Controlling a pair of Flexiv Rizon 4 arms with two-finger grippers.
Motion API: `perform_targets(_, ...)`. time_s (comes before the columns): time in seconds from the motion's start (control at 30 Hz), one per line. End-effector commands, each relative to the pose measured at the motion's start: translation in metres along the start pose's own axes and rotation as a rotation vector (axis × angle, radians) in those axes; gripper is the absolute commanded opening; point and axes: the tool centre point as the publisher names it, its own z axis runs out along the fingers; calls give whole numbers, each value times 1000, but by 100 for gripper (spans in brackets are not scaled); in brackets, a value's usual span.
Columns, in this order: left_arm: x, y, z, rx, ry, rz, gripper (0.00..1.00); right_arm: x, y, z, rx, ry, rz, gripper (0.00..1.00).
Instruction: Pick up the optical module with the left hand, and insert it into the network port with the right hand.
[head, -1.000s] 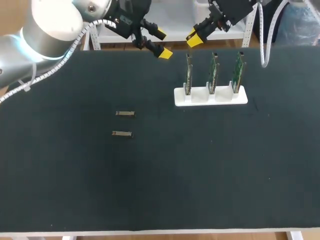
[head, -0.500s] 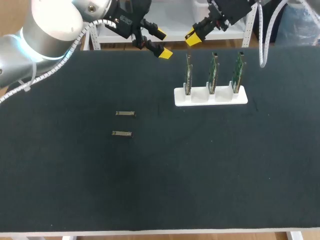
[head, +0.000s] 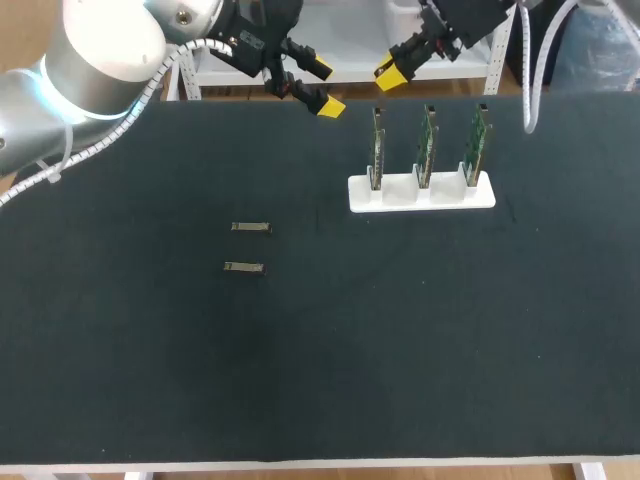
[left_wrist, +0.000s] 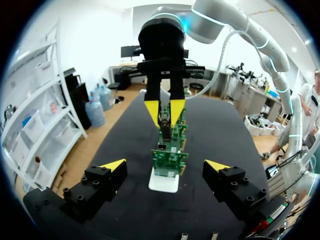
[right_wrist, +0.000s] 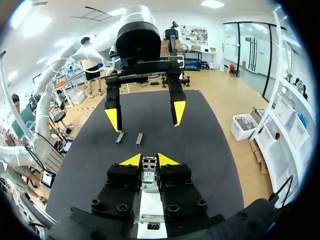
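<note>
yellow-tipped left gripper (head: 325, 87), fingers spread, is hovering well apart from two silver oblong optical modules (head: 250, 227) (head: 243, 267); a skewed descent is risking knocking one away.

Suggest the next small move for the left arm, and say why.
Probably bring the left gripper down toward the nearer module. The gripper hangs open and empty over the far edge of the table. The nearer module and the second module both lie flat and untouched, so a pickup seems to come first.
</note>
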Motion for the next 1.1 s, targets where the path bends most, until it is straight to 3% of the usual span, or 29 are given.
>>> perform_targets(0.03, 0, -1, 0, -2, 2, 0, 100, 0, -9, 0, -358, 4, 3, 0)
perform_targets(1.1, 0, -1, 0, -2, 2, 0, 100, 1, -16, 6, -381, 18, 5, 0)
